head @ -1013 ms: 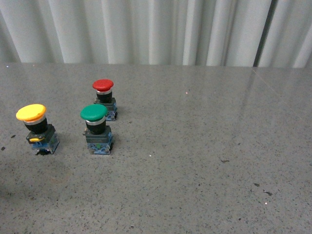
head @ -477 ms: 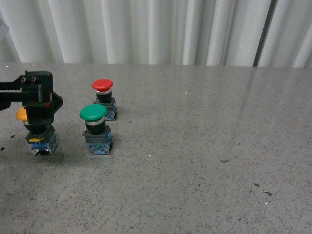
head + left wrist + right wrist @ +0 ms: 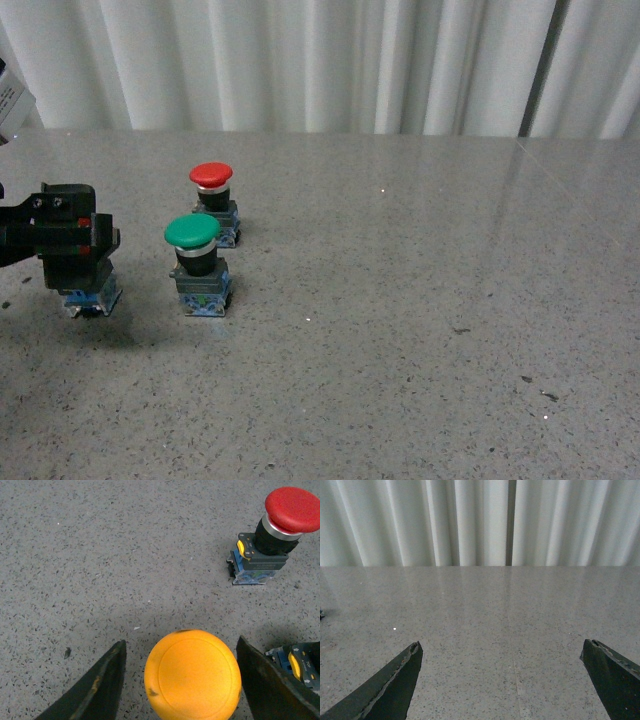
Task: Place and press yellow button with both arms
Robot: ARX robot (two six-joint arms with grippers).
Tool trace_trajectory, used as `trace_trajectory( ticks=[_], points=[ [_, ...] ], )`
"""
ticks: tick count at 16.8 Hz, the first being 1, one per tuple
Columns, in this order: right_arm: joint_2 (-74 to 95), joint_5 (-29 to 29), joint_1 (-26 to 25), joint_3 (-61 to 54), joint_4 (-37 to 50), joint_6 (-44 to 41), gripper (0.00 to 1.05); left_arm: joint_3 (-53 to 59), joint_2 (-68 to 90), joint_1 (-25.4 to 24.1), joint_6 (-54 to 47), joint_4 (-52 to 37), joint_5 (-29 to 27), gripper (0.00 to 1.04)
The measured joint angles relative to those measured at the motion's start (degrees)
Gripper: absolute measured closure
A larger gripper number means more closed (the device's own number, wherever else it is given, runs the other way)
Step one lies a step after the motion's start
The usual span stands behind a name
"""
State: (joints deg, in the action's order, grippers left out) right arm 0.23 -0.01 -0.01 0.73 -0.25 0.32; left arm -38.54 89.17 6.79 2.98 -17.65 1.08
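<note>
Grey speckled table (image 3: 420, 330) carries three buttons, all on the robot's left side. Left gripper (image 3: 181, 647) sits low over the yellow button (image 3: 192, 675), jaws spread either side of the cap with a clear gap on one side only, gripping nothing. Right gripper (image 3: 505, 680) hangs wide apart and empty over tabletop, out of the front view. Yellow button stands upright just left of the green button (image 3: 197, 265), with the red button (image 3: 212, 195) further back. The front view shows only its blue base under the gripper. Progress, my read: early. Approach is lined up, grasp not yet closed, so pick, place and press are all left.
</note>
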Motion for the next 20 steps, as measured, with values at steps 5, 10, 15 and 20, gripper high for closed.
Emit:
trace_trajectory(
  ticks=[5,10,15,20],
  points=[
    [0.00,0.00,0.00,0.00,0.00,0.00,0.07,-0.72,-4.76,1.07,-1.57,5.44,-1.57,0.72],
    [0.00,0.00,0.00,0.00,0.00,0.00,0.07,-14.23,-14.73,8.83,-1.44,12.79,-2.51,0.72],
    [0.02,0.00,0.00,0.00,0.00,0.00,0.07,-32.87,3.30,22.75,5.05,16.41,-4.83,0.72],
    [0.00,0.00,0.00,0.00,0.02,0.00,0.07,-38.32,18.58,30.29,10.34,15.89,-7.91,0.72]
  ],
)
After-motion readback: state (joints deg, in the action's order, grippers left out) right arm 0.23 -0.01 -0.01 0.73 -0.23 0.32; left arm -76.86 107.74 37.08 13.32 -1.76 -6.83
